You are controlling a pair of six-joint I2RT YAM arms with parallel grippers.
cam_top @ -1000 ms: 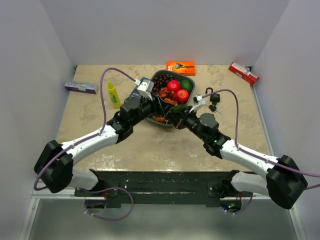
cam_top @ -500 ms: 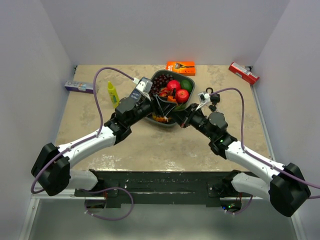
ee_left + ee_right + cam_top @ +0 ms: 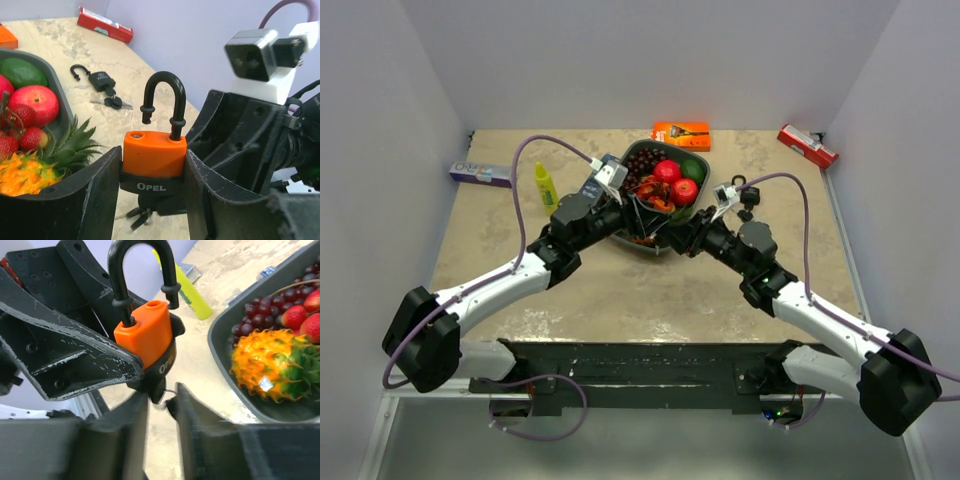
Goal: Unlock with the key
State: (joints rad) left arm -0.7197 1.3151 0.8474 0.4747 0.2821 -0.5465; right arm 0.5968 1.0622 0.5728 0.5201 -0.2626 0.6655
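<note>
An orange padlock (image 3: 154,154) with a black base marked OPEL is clamped upright between my left gripper's (image 3: 152,172) fingers. Its black shackle (image 3: 164,102) is raised, one leg out of the body. The lock also shows in the right wrist view (image 3: 147,332), and the key (image 3: 157,389) sticks out of its underside. My right gripper (image 3: 162,397) sits just under the lock. Its jaws stand narrowly apart around the key head, with a slit of table showing beside the key. Spare keys (image 3: 140,216) hang below. In the top view both grippers meet at the bowl's front (image 3: 655,228).
A grey bowl (image 3: 703,160) of fruit lies just behind the grippers. A second black padlock with keys (image 3: 102,82) lies on the table to the right. A yellow bottle (image 3: 547,188), an orange box (image 3: 681,134), a red box (image 3: 807,146) and a blue-white box (image 3: 481,174) stand around.
A second ago my right wrist swung up and turned at the lock. Over the last half second both arms have moved a little.
</note>
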